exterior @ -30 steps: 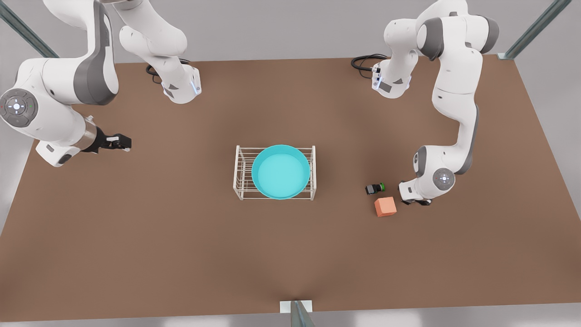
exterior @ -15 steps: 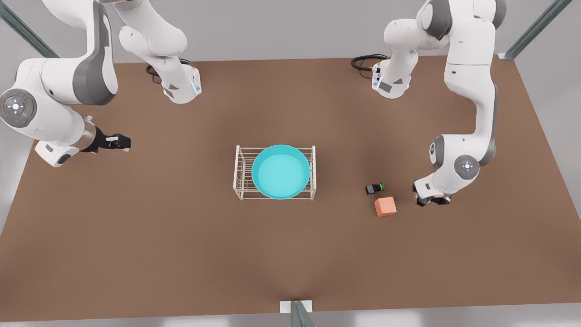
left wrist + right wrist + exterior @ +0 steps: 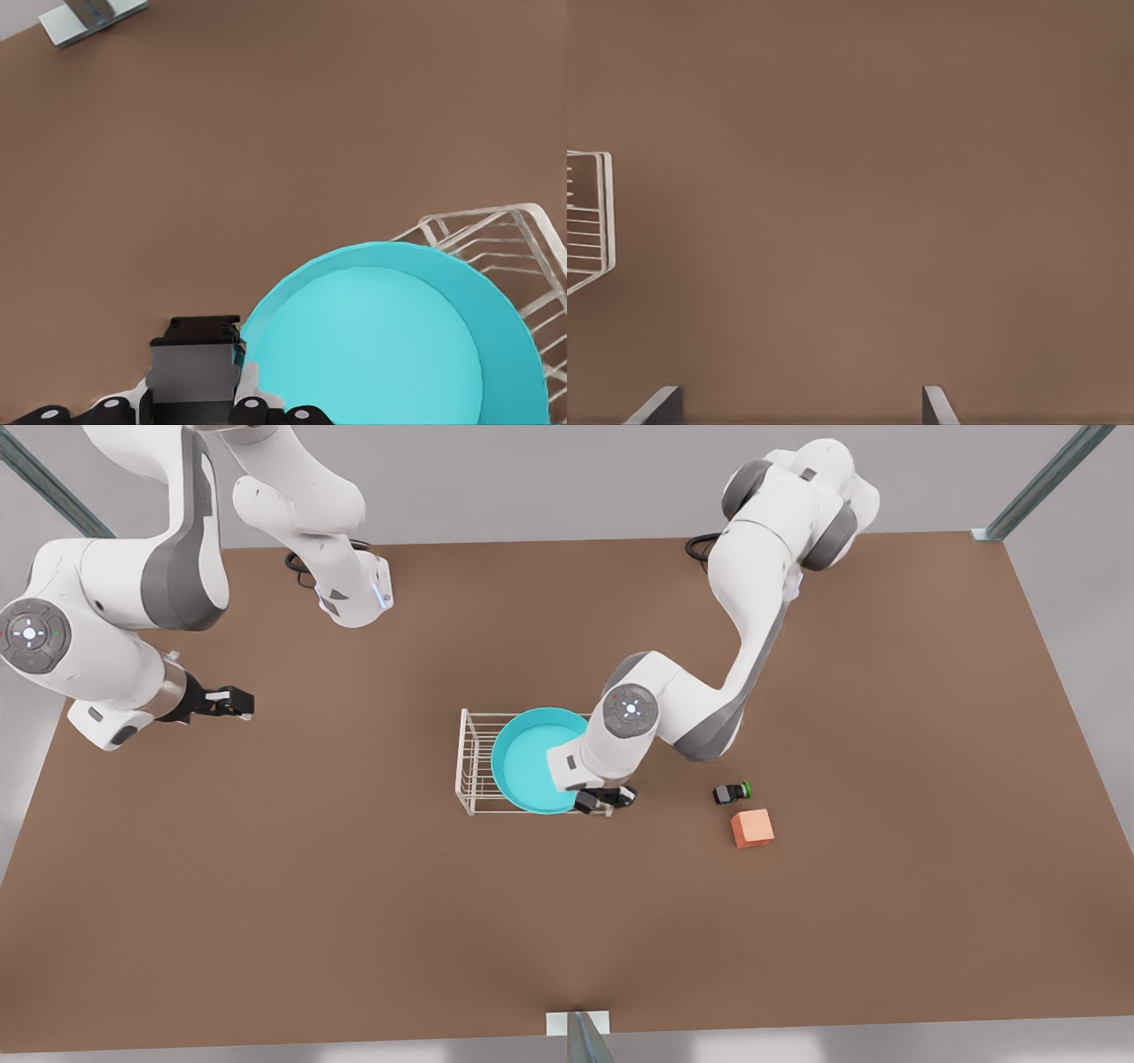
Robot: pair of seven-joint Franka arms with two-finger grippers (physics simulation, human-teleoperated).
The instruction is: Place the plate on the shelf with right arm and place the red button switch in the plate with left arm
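The turquoise plate (image 3: pixel 532 766) (image 3: pixel 390 354) lies on the white wire shelf (image 3: pixel 469 757) (image 3: pixel 496 230) at the table's middle. My left gripper (image 3: pixel 605 799) (image 3: pixel 195 372) hovers at the plate's rim on the front view's right, by the shelf's near corner. It is shut on a small black-and-grey body that I take for the red button switch (image 3: pixel 199 332); its red cap is hidden. My right gripper (image 3: pixel 232 703) (image 3: pixel 796 405) waits far off at the front view's left, open and holding nothing. One end of the shelf (image 3: pixel 589 221) appears in the right wrist view.
A black switch with a green cap (image 3: pixel 732 792) and an orange-pink cube (image 3: pixel 751 828) lie on the brown table (image 3: pixel 354 912) to the front view's right of the shelf. A metal bracket (image 3: pixel 578 1026) (image 3: pixel 89 18) sits at the near table edge.
My left gripper rose from beside the cube and the green-capped switch, then swung toward the front view's left to the plate's rim. The right arm stayed put.
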